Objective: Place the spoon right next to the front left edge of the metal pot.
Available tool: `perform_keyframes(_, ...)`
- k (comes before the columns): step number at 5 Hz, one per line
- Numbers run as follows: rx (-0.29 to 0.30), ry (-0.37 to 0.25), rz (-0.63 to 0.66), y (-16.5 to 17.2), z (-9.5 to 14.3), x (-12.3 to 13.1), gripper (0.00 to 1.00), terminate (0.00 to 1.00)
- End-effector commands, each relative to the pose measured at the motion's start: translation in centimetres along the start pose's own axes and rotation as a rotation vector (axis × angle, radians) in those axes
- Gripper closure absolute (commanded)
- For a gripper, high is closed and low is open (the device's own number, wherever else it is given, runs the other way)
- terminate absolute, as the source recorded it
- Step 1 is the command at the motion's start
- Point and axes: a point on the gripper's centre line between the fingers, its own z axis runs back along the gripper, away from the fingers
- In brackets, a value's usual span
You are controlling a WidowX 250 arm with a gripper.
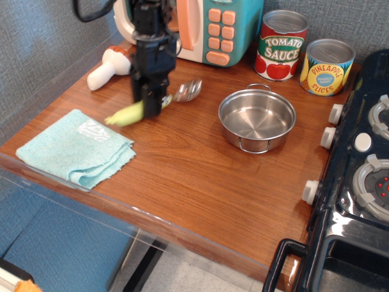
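Claw (152, 104) clenched on the spoon (153, 103), gripping it about mid-length where the yellow-green handle meets the metal neck; the spoon looks lifted off the bench (200, 176), though the frame is motion-blurred there, so the height above the wood is uncertain. Spoon's long axis runs on a diagonal: handle end down and toward the camera-left, just short of the teal cloth (76, 148); silver bowl up and to the right, pointing roughly at the tomato sauce can. Key relation for the next move: the pot lies well to the right of the claw and slightly nearer the camera, with bare wood between them. The target spot, beside the pot's front left rim, is open, with nothing sitting in the way. Judgement: the carry must go rightward and a little forward, then lower; the bowl end leads, so it risks clipping the pot wall if the claw travels too far. Only one arm on this rig, so no choice of hand. Readable writing: red-labelled can (281, 45) says "TOMATO SAUCE"; yellow can (328, 67) says "PINEAPPLE SLICES". Toy microwave (216, 27) behind the arm has orange buttons, no legible text. White mushroom toy (108, 68) lies at back left, apart from the spoon. Pot is empty and upright.
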Motion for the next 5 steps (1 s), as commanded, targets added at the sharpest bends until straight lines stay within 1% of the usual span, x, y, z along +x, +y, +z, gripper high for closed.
perform_keyframes(1,0.024,-0.091,0.408,-9.3,7.2,-2.3,1.0,0.0)
perform_keyframes(2,0.038,-0.079,0.526,-12.2,4.5,-4.0,1.0,0.0)
perform_keyframes(3,0.041,-0.024,0.531,-13.0,1.3,-5.0,1.0,0.0)
perform_keyframes(4,0.062,0.0,0.515,-13.0,-0.9,-5.3,1.0,0.0)
perform_keyframes(5,0.07,0.024,0.46,-12.5,-2.7,-4.1,1.0,0.0)
